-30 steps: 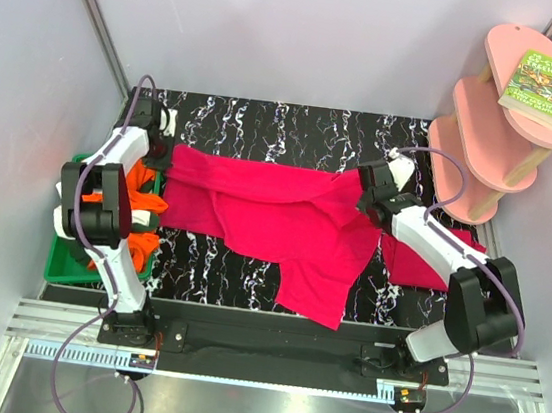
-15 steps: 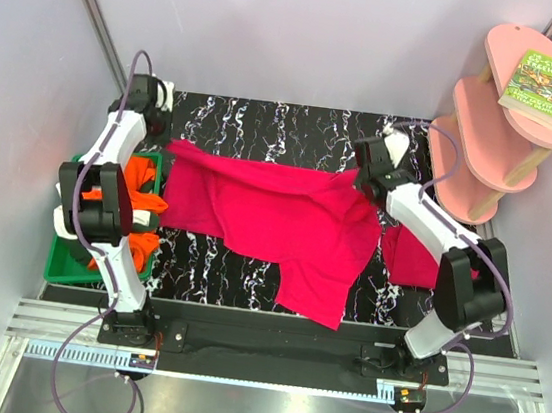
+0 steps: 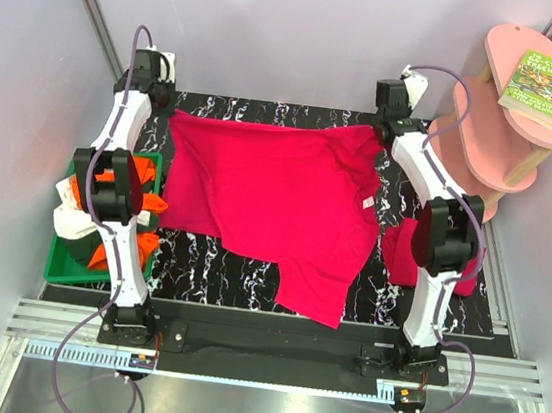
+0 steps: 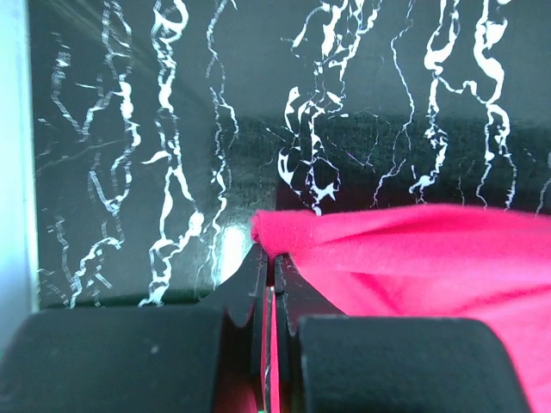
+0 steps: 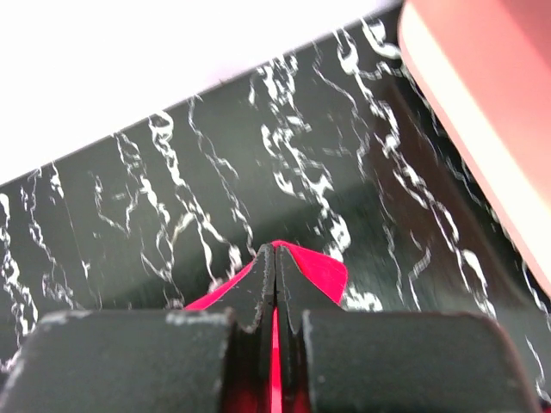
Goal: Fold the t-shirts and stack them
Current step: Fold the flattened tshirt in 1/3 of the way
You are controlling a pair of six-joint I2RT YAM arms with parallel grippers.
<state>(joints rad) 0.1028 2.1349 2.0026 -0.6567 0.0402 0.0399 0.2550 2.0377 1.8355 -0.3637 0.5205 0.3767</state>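
The step in hand looks like spreading: the crimson-pink t-shirt (image 3: 278, 192) lies open over the middle of the worktop (image 3: 267, 113), its far edge strung between the two arms at the far edge. The left gripper (image 4: 271, 262) is clenched on the cloth's far-left corner, and the right gripper (image 5: 275, 258) is pinched on the far-right one, with only a small tongue of fabric showing past its tips.

To do this well, I judge that both corners should come down together at equal height, with the pull even, so the far edge lands straight along the worktop's far edge. A lopsided tug would skew the whole panel. The near part bunches towards the near edge and will likely need smoothing.

The shirt is a soft, matte knit that drapes and creases readily (a small white tag shows near its right side). The worktop is glossy black with white veining, probably slick under cloth. The fingers are thin, hard and black.

An orange shirt (image 3: 141, 172) and a white shirt (image 3: 70, 224) sit crumpled in the green tray (image 3: 59, 263) off the left edge. A second crimson cloth (image 3: 399, 257) lies by the right edge.
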